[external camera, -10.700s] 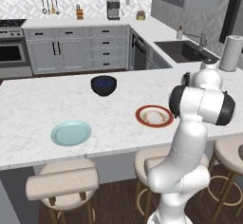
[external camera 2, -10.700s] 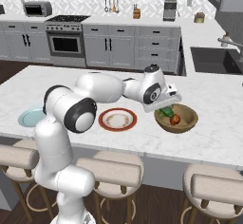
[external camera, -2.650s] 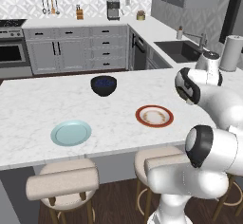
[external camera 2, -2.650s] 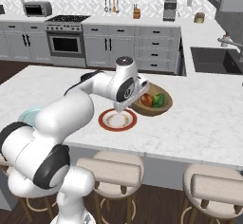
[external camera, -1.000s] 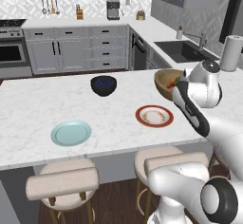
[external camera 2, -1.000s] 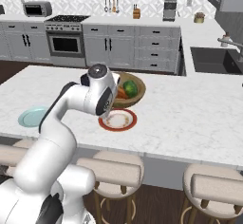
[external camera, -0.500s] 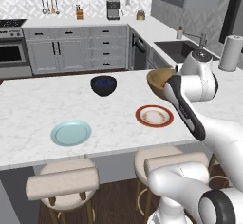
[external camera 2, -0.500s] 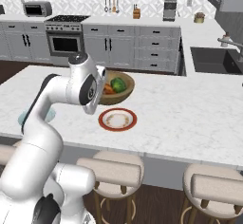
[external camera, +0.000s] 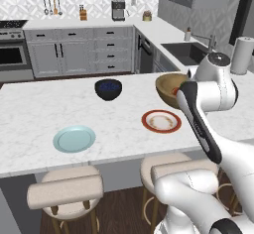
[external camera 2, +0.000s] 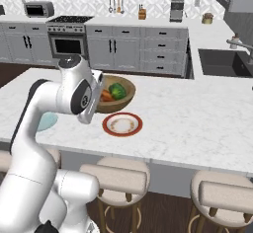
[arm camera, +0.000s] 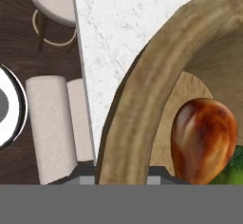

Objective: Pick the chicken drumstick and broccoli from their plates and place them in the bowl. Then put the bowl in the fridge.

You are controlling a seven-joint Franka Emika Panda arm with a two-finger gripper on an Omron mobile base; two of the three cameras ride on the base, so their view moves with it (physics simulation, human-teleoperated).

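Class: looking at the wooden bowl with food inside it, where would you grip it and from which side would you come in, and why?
Grip the bowl by its rim, one finger inside and one outside, coming from above. The rounded body is too wide to span, while the wall is thin. The gripper is shut on the rim this way, clear of the chicken drumstick and broccoli.

Bare marble counter point(external camera: 30, 109) fills the left of the left base view, broken by 3 obstacles: the dark bowl point(external camera: 108, 89) at centre, the blue-green plate point(external camera: 74, 139) lower left, the red-rimmed plate point(external camera: 161, 121) right of centre. Stools point(external camera: 64, 193) line the bottom edge.
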